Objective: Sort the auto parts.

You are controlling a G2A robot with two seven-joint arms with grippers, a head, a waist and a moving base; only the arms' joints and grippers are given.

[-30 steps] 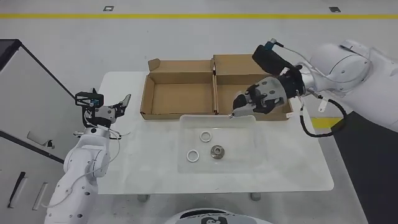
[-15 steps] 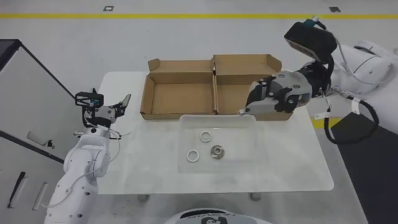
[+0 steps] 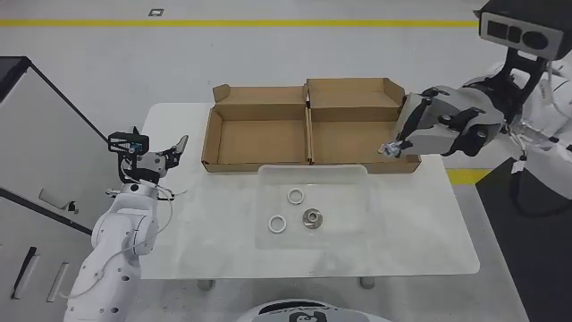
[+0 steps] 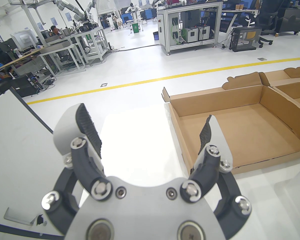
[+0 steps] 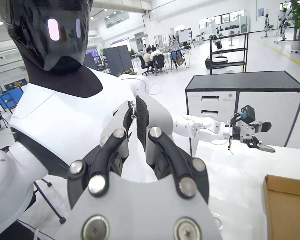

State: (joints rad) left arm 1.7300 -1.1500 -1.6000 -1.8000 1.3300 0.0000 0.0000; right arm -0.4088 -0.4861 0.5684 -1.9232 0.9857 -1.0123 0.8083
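Note:
A clear tray point(image 3: 268, 179) at the table's middle holds two white rings point(image 3: 294, 196) point(image 3: 277, 224) and a round metal part point(image 3: 312, 218). Behind it stand two open cardboard boxes, the left box point(image 3: 256, 139) point(image 4: 250, 131) and the right box point(image 3: 344, 134). My right gripper point(image 3: 392, 148) point(image 5: 135, 106) hangs over the right box's front right corner, shut on a small metal spring-like part point(image 5: 132, 109). My left gripper point(image 3: 167, 156) point(image 4: 145, 118) point(image 5: 261, 136) stands open at the table's left edge with nothing in it.
The white table point(image 3: 214, 233) has free room around the tray and along its front. A grey cabinet point(image 5: 242, 93) stands beside the table's left end. A yellow floor line point(image 3: 223, 23) runs behind the table.
My right arm has swung to the right and turned over, from the tray's back edge to above the right box's right end, still holding the small part. The left arm has kept still.

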